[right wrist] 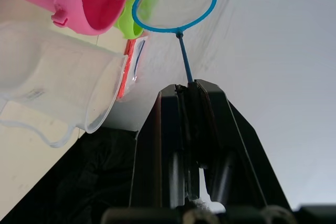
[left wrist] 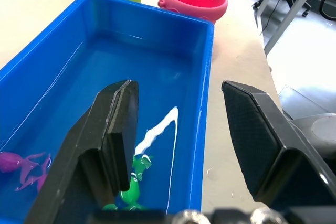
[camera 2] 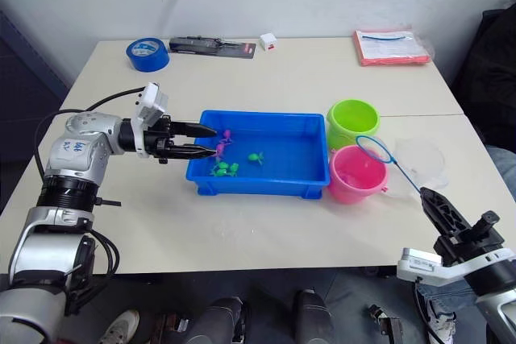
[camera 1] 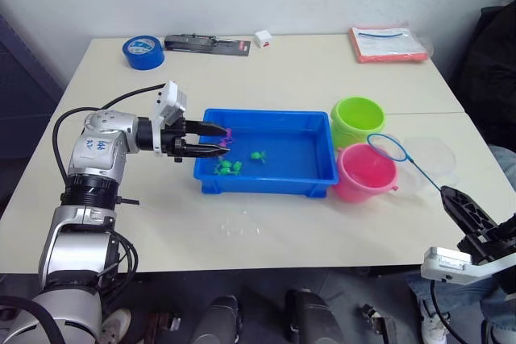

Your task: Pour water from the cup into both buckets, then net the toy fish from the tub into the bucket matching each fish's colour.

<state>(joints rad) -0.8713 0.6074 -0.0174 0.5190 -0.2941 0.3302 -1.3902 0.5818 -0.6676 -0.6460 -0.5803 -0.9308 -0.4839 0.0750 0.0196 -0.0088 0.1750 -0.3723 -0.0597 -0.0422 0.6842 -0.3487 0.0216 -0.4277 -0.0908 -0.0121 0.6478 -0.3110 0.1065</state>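
Observation:
The blue tub (camera 1: pixel 322 168) holds water and several toy fish: green ones (camera 1: pixel 228 168) near the front left and two pink ones (camera 1: pixel 226 135) by the left end. My left gripper (camera 1: pixel 222 139) reaches over the tub's left end, open, with nothing between its fingers (left wrist: pixel 118 124). The lime green bucket (camera 1: pixel 357 118) and the pink bucket (camera 1: pixel 365 171) stand at the tub's right end. The clear cup (camera 1: pixel 431 159) sits just right of the pink bucket. My right gripper (camera 1: pixel 447 195) is shut on the net's handle. The net's hoop (camera 1: pixel 385 147) hovers over the pink bucket's right rim.
At the table's far edge lie a blue tape roll (camera 1: pixel 143 51), a black packaged tool (camera 1: pixel 207 43), a small white box (camera 1: pixel 263 38) and a red folder (camera 1: pixel 387 43). Water drops (camera 1: pixel 242 223) lie on the table in front of the tub.

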